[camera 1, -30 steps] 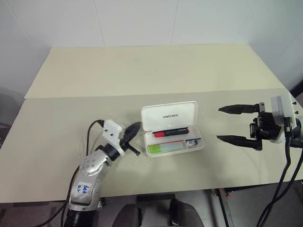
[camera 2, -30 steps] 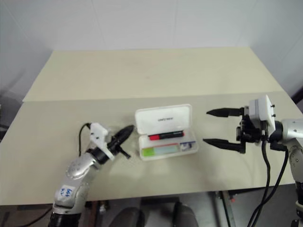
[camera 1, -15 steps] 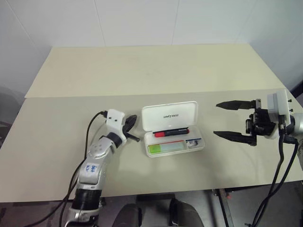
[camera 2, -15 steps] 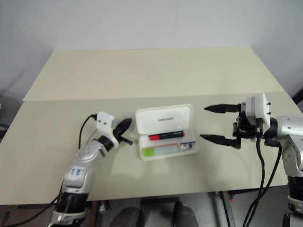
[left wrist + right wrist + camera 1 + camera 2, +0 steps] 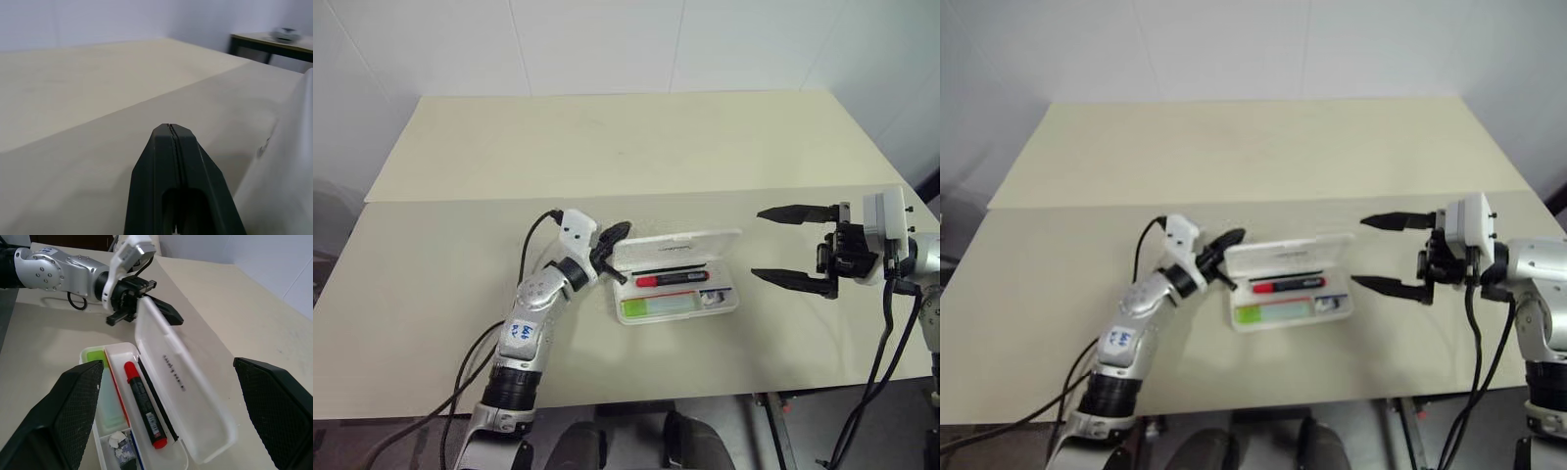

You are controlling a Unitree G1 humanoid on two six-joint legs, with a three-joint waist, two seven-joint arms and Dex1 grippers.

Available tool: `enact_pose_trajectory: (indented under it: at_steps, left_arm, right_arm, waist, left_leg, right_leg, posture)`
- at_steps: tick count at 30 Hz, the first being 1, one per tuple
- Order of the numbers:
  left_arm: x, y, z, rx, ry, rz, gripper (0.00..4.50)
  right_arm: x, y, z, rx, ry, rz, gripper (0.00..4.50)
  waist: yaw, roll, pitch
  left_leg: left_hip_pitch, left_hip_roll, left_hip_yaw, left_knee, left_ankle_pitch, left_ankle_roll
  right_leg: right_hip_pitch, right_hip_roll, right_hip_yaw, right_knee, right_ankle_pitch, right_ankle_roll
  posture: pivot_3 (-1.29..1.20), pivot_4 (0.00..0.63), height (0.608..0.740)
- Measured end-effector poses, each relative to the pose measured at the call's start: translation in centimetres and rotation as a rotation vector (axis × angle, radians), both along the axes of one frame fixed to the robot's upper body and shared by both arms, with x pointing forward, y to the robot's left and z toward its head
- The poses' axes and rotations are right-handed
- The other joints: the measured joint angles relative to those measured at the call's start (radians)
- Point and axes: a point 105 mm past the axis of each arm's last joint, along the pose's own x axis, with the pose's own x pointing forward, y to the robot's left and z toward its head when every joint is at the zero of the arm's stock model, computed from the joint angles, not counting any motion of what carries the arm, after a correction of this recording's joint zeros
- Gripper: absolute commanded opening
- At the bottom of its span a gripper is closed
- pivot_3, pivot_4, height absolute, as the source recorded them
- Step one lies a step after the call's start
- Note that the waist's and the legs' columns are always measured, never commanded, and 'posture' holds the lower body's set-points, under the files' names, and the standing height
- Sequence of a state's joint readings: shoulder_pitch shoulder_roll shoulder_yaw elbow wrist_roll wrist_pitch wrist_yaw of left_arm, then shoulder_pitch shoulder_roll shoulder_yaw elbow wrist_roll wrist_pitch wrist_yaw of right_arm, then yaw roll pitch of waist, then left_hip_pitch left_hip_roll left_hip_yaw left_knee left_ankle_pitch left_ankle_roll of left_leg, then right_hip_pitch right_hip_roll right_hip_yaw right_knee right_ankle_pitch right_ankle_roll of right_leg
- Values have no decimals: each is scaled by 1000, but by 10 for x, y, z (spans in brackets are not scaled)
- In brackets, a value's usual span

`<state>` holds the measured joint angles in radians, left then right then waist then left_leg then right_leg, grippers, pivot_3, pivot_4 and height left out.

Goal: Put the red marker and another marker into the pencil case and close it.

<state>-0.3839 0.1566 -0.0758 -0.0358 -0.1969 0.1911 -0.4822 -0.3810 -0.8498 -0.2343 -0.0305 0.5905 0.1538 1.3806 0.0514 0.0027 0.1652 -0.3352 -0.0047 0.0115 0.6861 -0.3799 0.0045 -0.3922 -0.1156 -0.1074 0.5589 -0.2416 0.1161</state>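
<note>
table: big pale cream rectangular tabletop (image 5: pixel 607 147), a seam line runs across it; everything sits on the near half
left arm: silver-grey arm with white wrist block (image 5: pixel 543 299) reaches in from the near left toward the case's left end
right arm: white-and-black wrist unit (image 5: pixel 881 240) at the table's right edge, aimed at the case
pencil case: flat white plastic rectangular box with rounded corners (image 5: pixel 677 294), mid-table, near half; lid (image 5: pixel 677 250) with a small dark logo is tilted forward over the tray, partly lowered, not shut
left gripper: black two-finger pincer (image 5: pixel 615 235), fingers pressed together tip to tip, holding nothing; tips sit at the back of the lid's left end, touching or just short of it, cannot tell which
right gripper: black two-finger pincer (image 5: pixel 771 245), fingers spread wide, empty; well apart from the case, to its right
red marker: slim black-barrelled marker with bright red cap (image 5: pixel 144 406), lying in the case's rear compartment, just under the lid
another marker: short chunky highlighter, pale translucent body with lime-green cap (image 5: pixel 656 306), lying in the front compartment, along the case
small bits: dark and white odds (image 5: pixel 121 448) in the front compartment's right end, too small to identify
</note>
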Motion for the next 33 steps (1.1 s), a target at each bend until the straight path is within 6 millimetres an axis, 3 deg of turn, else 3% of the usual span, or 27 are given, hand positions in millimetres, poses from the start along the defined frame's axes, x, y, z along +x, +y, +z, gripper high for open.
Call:
enact_pose_trajectory:
  at_steps: [9, 14, 27, 33]
  left_arm:
    - [-24, -20, -6, 173, -94, -245, 20]
    - [-34, -34, -24, 287, -45, -352, 20]
    - [-46, -41, -40, 392, 68, -420, 20]
    - [-47, -42, -40, 450, 86, -418, 20]
  right_arm:
    - [2, -4, -3, 6, 18, -10, 4500]
    - [-1, -16, -9, -25, 62, -2, 4500]
    - [9, -59, -44, -62, 99, -106, 4500]
    - [10, -63, -53, -75, 102, -121, 4500]
  waist:
    - [1, 0, 0]
    - [3, 0, 0]
    - [-3, 0, 0]
    - [-5, 1, 0]
  left_leg:
    - [0, 0, 0, 0, 0, 0]
    - [0, -1, 0, 0, 0, 0]
    - [1, 0, 1, 0, 0, 0]
    - [2, 1, 1, 1, 1, 0]
  right_leg:
    - [0, 0, 0, 0, 0, 0]
    - [0, 0, 0, 0, 0, 0]
    - [1, 0, 0, 0, 0, 0]
    - [2, 0, 0, 0, 0, 0]
  posture:
    - [0, 150, 740]
    - [0, 150, 740]
    - [0, 150, 740]
    - [0, 150, 740]
